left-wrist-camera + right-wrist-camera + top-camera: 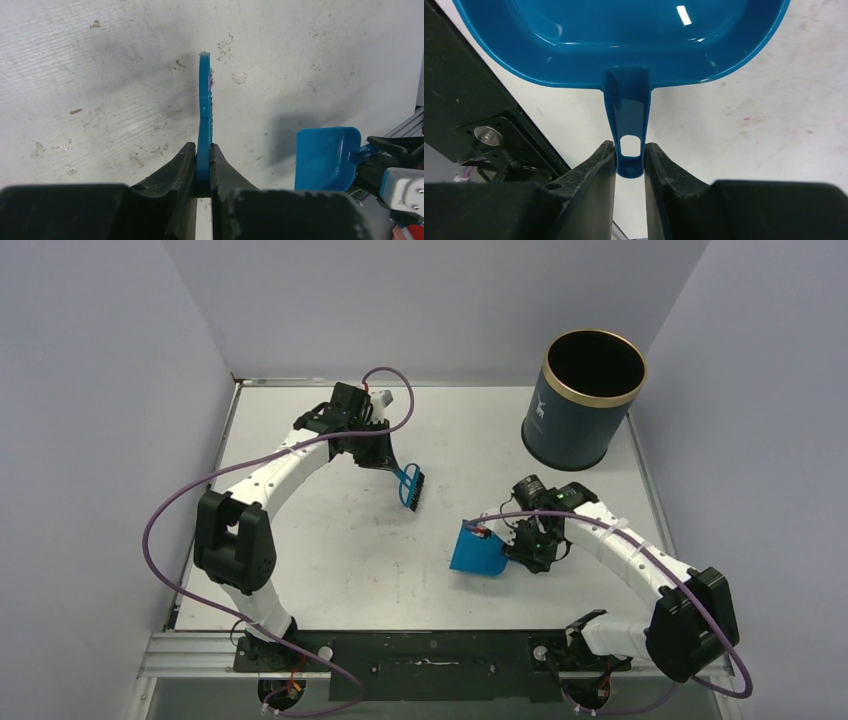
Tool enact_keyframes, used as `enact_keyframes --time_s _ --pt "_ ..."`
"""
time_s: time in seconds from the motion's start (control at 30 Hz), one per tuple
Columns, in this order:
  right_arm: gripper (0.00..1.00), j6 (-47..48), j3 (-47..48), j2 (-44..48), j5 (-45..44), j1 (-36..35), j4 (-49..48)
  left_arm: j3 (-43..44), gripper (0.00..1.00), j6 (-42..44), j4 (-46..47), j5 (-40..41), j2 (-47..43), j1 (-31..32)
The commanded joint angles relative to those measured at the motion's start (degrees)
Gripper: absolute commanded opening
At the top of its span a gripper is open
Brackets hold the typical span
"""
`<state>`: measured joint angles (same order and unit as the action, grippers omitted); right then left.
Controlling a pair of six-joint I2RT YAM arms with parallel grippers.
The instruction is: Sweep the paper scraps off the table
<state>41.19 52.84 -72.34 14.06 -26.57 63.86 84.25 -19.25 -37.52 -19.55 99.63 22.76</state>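
Note:
No paper scraps show in any view. My left gripper is shut on the handle of the small blue hand brush, held above the table at centre back. In the left wrist view the brush runs edge-on from between the fingers. My right gripper is shut on the handle of the blue dustpan, right of centre. In the right wrist view the pan looks empty, and its handle tip sits between the fingers.
A dark cylindrical bin with a gold rim stands at the back right of the table. The dustpan also shows in the left wrist view. The black base rail runs along the near edge. The table surface has faint scuffs and pink smudges.

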Motion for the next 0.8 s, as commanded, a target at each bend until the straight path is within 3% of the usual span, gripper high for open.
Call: enact_keyframes --time_s 0.0,0.3,0.47,0.77 --pt "0.12 -4.7 -3.7 1.7 -4.0 -4.6 -4.6 2.9 0.0 0.8 0.2 0.3 0.4 -0.4" --pt "0.2 -4.6 -7.7 -3.5 -10.9 -7.5 -8.9 3.4 0.0 0.7 -0.3 -0.5 1.2 -0.5" --pt "0.33 -5.5 -9.0 -5.0 -12.1 -8.6 -11.2 3.4 0.0 0.7 -0.3 -0.5 1.2 -0.5" --pt "0.54 -4.8 -6.4 0.8 -12.7 -7.9 -10.0 3.5 0.0 0.5 -0.2 -1.5 1.2 -0.5"
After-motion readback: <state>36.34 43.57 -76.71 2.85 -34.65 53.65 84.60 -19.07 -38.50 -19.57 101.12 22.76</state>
